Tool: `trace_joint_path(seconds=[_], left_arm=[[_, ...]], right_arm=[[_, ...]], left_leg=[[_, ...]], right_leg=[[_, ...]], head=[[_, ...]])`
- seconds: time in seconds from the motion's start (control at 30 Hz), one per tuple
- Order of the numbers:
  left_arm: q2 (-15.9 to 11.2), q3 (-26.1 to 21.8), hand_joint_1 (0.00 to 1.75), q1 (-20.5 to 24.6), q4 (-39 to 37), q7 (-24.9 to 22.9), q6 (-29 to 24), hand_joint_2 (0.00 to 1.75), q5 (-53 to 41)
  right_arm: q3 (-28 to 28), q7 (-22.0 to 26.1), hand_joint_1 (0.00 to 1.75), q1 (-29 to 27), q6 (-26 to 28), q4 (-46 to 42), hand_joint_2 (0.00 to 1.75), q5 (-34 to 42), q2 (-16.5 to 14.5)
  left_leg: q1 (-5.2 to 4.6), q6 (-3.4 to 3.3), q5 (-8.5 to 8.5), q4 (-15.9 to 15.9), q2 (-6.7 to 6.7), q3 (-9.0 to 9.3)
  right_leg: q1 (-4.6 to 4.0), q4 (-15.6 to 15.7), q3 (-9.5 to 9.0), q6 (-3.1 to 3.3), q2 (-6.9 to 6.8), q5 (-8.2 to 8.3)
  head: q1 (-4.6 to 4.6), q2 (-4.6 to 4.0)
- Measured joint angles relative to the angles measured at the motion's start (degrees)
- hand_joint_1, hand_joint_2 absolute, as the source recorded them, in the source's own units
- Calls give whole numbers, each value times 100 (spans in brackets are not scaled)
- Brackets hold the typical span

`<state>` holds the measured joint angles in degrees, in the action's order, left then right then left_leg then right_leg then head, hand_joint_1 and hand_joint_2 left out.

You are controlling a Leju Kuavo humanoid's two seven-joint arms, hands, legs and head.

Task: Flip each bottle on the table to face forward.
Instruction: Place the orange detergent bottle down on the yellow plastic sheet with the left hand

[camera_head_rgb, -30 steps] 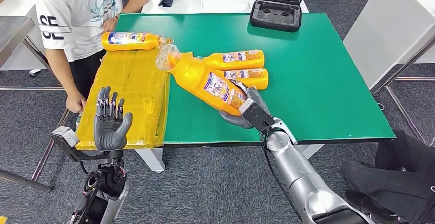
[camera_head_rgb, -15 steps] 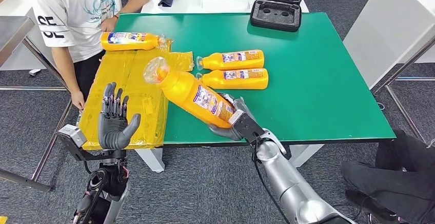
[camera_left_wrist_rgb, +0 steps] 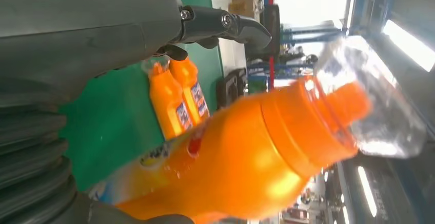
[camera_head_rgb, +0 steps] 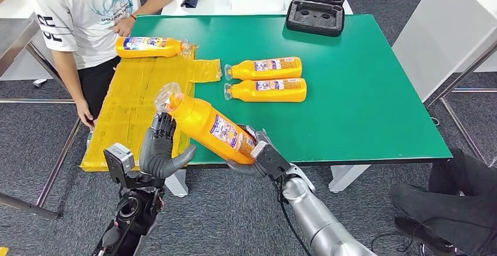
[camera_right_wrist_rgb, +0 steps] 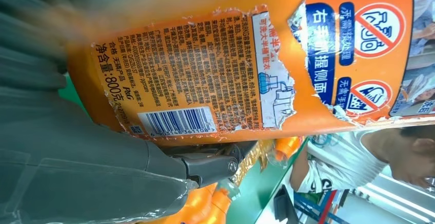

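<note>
While the base of an orange bottle is gripped by the right hand above the green table's near edge, its neck is approached, perhaps touched, by the spread-fingered, empty left hand. Two bottles are laid mid-table.

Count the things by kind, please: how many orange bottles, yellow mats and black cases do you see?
Orange bottles: 4
Yellow mat: 1
Black case: 1
Total: 6
</note>
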<state>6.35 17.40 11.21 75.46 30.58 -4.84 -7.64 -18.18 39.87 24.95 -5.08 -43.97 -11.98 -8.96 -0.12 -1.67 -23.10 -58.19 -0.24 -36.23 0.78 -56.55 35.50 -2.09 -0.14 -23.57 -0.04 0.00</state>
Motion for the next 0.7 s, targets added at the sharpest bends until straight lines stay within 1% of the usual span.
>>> trace_joint_path(seconds=[0.23,0.5,0.7], left_arm=[[19,122,0,72,-187,-14,175,175,-97],[55,192,0,259,-660,-204,537,175,-76],[106,257,0,404,-992,-268,605,175,-69]], right_arm=[[12,1,170,-23,-55,2,175,-38,-3],[110,2,168,-54,-126,8,175,-206,8],[149,2,167,-111,-159,8,175,-250,8]], left_leg=[[1,0,0,0,3,1],[0,0,0,0,1,0],[0,0,0,0,2,0]], right_leg=[[-1,0,3,0,2,0],[0,0,2,0,1,0],[0,0,2,0,2,0]], head=[[0,0],[1,0],[0,0]])
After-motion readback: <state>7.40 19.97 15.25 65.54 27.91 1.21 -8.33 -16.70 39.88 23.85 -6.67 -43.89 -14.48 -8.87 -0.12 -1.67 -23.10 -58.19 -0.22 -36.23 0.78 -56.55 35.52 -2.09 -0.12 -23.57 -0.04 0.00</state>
